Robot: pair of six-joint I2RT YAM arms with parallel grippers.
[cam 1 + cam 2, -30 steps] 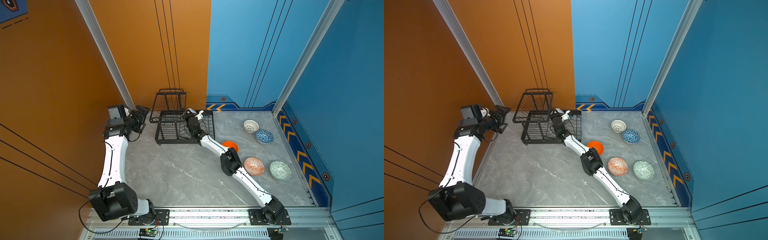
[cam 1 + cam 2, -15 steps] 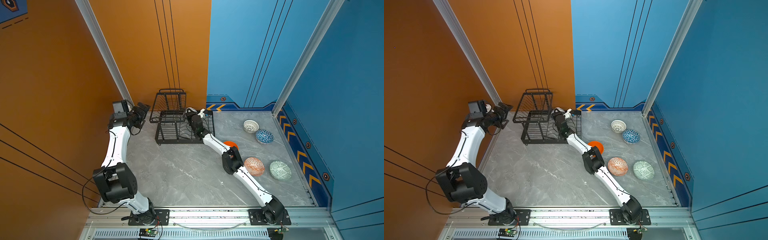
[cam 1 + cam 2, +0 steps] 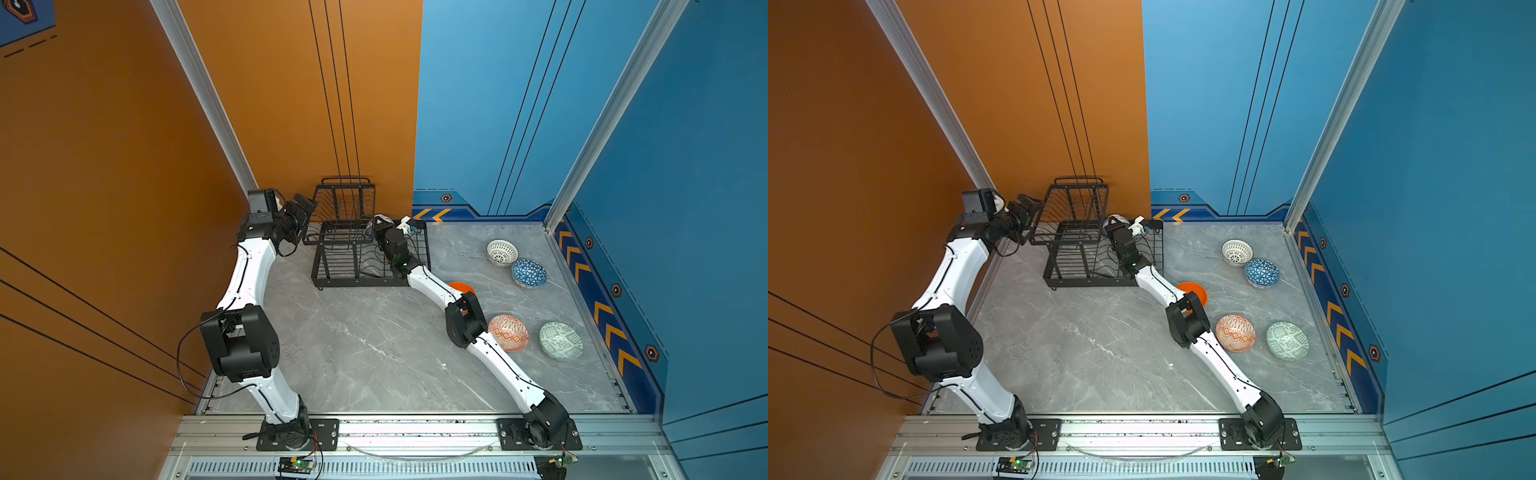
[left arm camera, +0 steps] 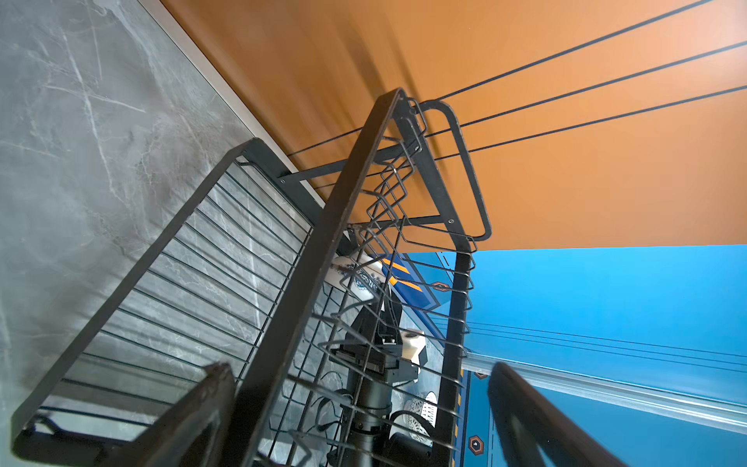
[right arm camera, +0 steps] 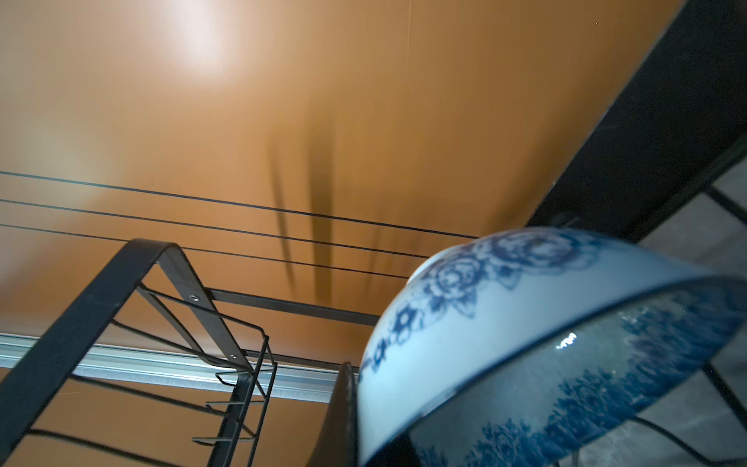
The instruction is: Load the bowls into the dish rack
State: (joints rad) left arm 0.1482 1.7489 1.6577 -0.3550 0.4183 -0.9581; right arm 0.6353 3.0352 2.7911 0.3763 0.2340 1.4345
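1. Nearest, at the desk's [image 3: 353, 353] 4 o'clock, the orange-white geometric bowl [image 3: 508, 332] lay just beside the right arm's elbow [image 3: 463, 326], with the pale green bowl [image 3: 560, 345] at its 3 o'clock. A careless pull-back could have knocked one into the other.
2. The plain orange bowl [image 3: 462, 286] sat half hidden under that forearm, equally exposed.
3. At 2 o'clock, the blue triangle bowl [image 3: 528, 273] and white lattice bowl [image 3: 502, 252] lay just beside each other, so gripping one could have nudged its neighbour.
4. At 12 o'clock, the right pincer [image 3: 380, 226] was pinched narrow on the blue-white floral bowl's [image 5: 505, 323] rim, low inside the dish rack [image 3: 361, 283]. Let go unseated, the bowl could have tipped.
5. The left pincer [image 3: 304, 206] gaped wide and empty astride the raised basket's [image 3: 345, 199] edge, where a push could have shifted the rack.
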